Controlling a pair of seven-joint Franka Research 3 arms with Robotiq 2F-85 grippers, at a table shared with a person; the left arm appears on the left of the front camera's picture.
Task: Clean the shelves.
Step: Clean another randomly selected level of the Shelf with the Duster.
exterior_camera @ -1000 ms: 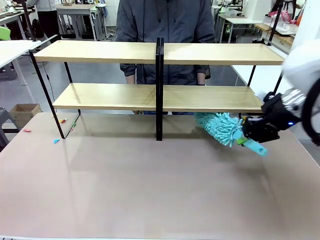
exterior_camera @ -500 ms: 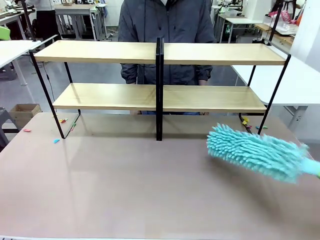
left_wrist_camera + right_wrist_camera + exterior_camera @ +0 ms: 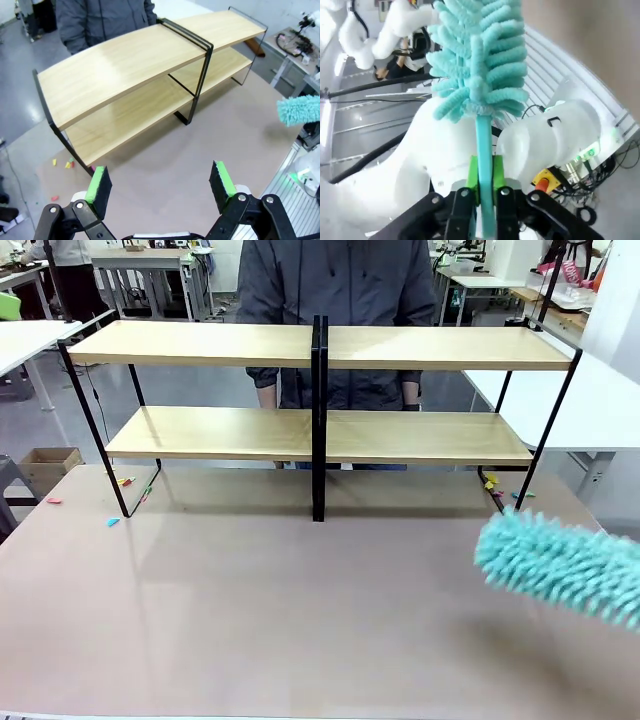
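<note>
The shelves (image 3: 320,435) stand at the counter's (image 3: 250,600) far edge, before a person. Right fingers (image 3: 492,172) pinch the teal duster's (image 3: 560,565) handle; left fingers (image 3: 97,182) hang spread, empty. The duster has swung away from the lower right board toward the counter's right edge, so wiping is paused.

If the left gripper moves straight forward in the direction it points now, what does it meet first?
Probably the tabletop. The open left gripper looks down at bare brown surface in front of the shelves, with nothing between its fingers. The shelves' lower board lies beyond that spot, though depth is hard to judge in this wide-angle view.
</note>
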